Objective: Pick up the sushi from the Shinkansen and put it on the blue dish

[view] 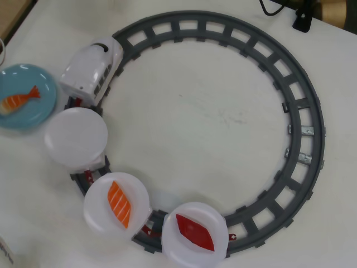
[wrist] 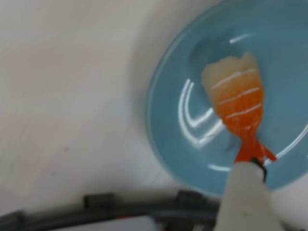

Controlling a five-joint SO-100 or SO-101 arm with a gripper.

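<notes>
From my remote seat, the sushi (wrist: 237, 98) already lies on the blue dish (wrist: 173, 86), just beyond my claw (wrist: 246, 192); one pale finger (wrist: 245, 202) sits at its tail, and I cannot tell whether the claw is open or shut. I judge the placing done, only withdrawal left. Overhead, left to right: one blue dish (view: 33, 114), one Shinkansen (view: 92, 70), three white plates (view: 75, 137), one empty, two carrying other pieces, all on the tabletop (view: 201, 111).

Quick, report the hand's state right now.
Hand: cannot be told. Only one pale finger shows in the wrist view, its tip at the tail of the sushi, which lies on the blue dish.
</notes>
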